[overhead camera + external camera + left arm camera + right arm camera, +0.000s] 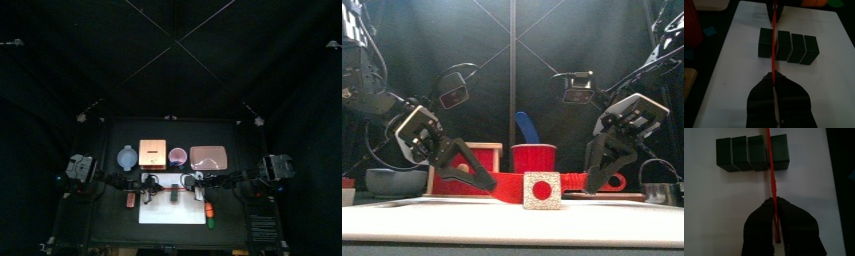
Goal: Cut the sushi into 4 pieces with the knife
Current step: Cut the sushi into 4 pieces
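Dark green blocks, four in a row, make up the sushi roll (789, 47), which lies on the white cutting board (737, 60) at 6 o'clock on the surface (100, 215). In the front view its near end, white with a red circle at the middle, faces 6 o'clock.

We see the red knife (773, 55) laid across the roll from 9 o'clock to 3 o'clock. Its thin edge sits on the seam between one end block and the other three. In the right wrist view that end block stands a little apart from its neighbours. In the front view the blade runs behind the near face and below the roll's top edge.

Both arms hold the knife. The left claw (774, 76), reaching in from 9 o'clock, is pressed together and pinches one end of it. The right claw (773, 203), reaching in from 3 o'clock, is likewise closed on the other end. The two claws slant down toward each other, one on either side of the roll.

Beyond the board, a row stands across the back of the surface:
- the blue-grey bowl (127, 157) at 11 o'clock
- the pale wooden box (152, 152) with its red drawer front beside it
- the red cup (533, 157) at 12 o'clock, holding the blue knife (525, 125)
- the pink tray (210, 157) at 1 o'clock

A small metal pail (660, 192) shows at 3 o'clock in the front view.
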